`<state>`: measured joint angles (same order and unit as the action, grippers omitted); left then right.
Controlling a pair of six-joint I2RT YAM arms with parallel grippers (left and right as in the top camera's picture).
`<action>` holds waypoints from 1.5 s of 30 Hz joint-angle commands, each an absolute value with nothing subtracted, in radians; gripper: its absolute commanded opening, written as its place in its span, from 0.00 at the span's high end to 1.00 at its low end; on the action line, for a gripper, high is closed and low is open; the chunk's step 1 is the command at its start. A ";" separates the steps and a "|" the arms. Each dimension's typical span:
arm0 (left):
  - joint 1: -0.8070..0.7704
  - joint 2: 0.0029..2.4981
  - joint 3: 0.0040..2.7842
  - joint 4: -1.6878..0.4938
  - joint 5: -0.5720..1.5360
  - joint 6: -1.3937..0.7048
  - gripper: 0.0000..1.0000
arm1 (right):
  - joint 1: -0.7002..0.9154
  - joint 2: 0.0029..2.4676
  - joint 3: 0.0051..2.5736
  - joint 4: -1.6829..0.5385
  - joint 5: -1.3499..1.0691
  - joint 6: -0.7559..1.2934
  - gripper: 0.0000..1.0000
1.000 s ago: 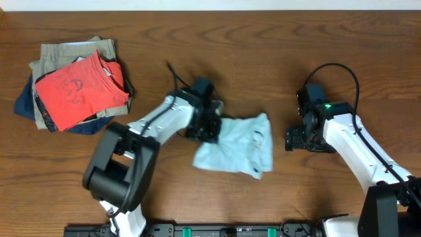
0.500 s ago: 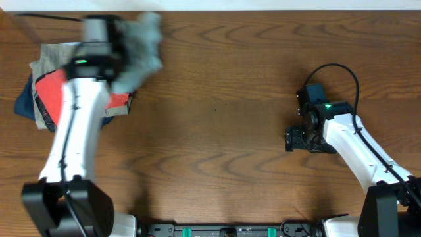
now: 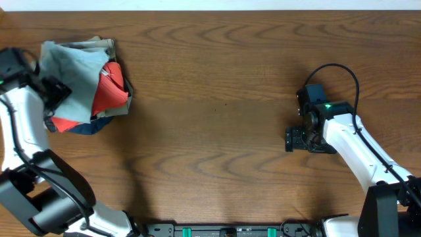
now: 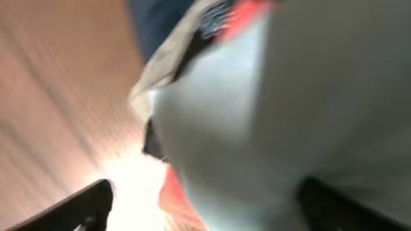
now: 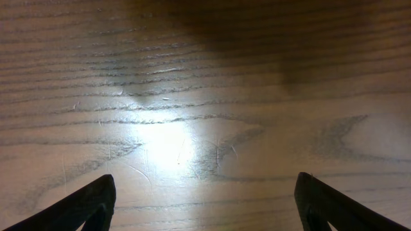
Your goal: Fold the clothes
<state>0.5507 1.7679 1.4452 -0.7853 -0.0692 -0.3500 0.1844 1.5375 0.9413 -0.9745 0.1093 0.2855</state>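
resting mostly flat on top of the stack of clothes (image 3: 89,125) at the far left of the surface (image 3: 217,99), the pale blue garment (image 3: 69,71) covers most of the red shirt (image 3: 112,89). that stack looks like the collecting spot, which would explain why the left arm (image 3: 18,125) reaches that far out, its jaws at the stack's left edge. the garment lies mostly flat rather than bunched, so i judge the fold a decent one.

the left wrist view is badly blurred. pale cloth fills it, with scraps of red, tan and navy at the top. two dark fingertips (image 4: 87,204) sit in the lower corners, so the left jaws look spread wide with nothing clamped. whether cloth touches them is hard to say.

the right arm (image 3: 348,141) hangs well apart from the clothes, probably parked out of the way. its fingertips (image 5: 83,205) stand far apart over bare wood, so the right jaws are wide open and hold nothing. the lower layers of the stack are mostly hidden.
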 commanded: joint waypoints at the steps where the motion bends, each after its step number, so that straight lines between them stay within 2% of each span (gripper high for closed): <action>1: 0.579 1.765 1.448 -0.787 0.011 -0.425 0.02 | 0.175 1.536 0.946 -0.972 0.124 0.299 0.13; 5: 0.572 1.761 1.448 -0.781 0.098 -0.424 0.02 | 0.175 1.536 0.946 -0.968 0.124 0.299 0.11; 9: 0.521 1.753 1.448 -0.776 0.121 -0.410 0.02 | 0.175 1.536 0.946 -0.938 0.105 0.299 0.01; 16: 0.372 1.678 1.449 -0.751 0.082 -0.349 0.02 | 0.175 1.536 0.946 -0.882 0.006 0.299 0.01; 20: 0.266 1.634 1.449 -0.763 0.016 -0.349 0.02 | 0.175 1.536 0.946 -0.863 0.005 0.299 0.01; 30: -0.042 1.629 1.448 -0.813 0.015 -0.347 0.02 | 0.176 1.535 0.946 -0.769 -0.141 0.299 0.01; 35: -0.231 1.629 1.448 -0.849 0.015 -0.238 0.02 | 0.172 1.535 0.970 -0.726 -0.210 0.254 0.01; 40: -0.345 1.629 1.448 -1.023 0.020 -0.225 0.02 | 0.130 1.535 1.106 -0.877 -0.221 0.203 0.01; 45: -0.356 1.614 1.447 -1.262 0.115 -0.241 0.02 | 0.076 1.518 1.241 -1.083 -0.222 0.166 0.01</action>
